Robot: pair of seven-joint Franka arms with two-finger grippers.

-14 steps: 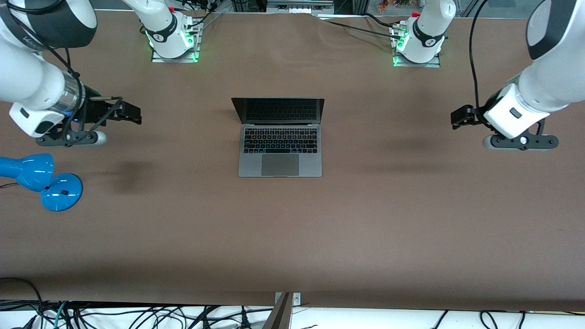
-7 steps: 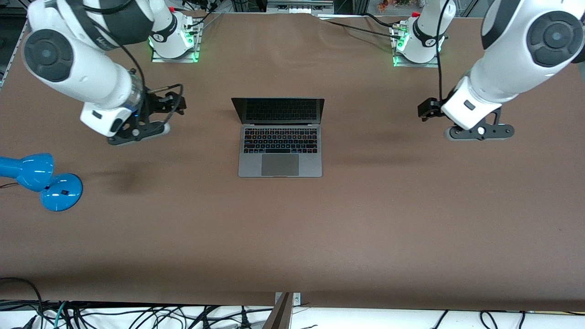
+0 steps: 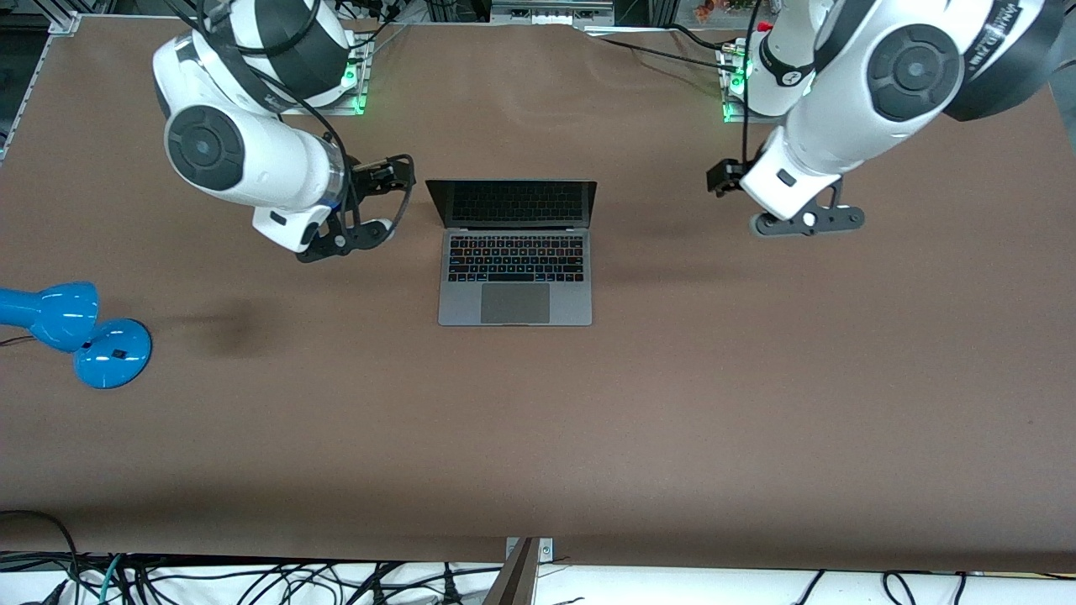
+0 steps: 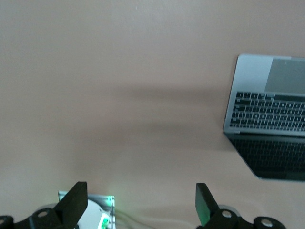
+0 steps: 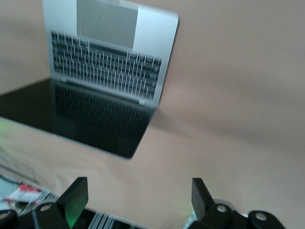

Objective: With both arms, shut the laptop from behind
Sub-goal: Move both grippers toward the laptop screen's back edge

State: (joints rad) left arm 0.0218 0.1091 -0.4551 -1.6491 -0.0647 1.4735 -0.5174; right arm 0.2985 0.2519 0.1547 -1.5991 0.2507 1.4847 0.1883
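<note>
I have both tools in the air with fingers spread and nothing held. The right tool (image 3: 395,172) hangs just beside the laptop (image 3: 514,252) at its lid edge; the left tool (image 3: 721,178) is well apart from the lid on its own side. The laptop sits open mid-worktop (image 3: 538,437), screen tilted back. I judge each tool should pass to the lid's back, then both push evenly near the top corners so it doesn't twist.
</note>
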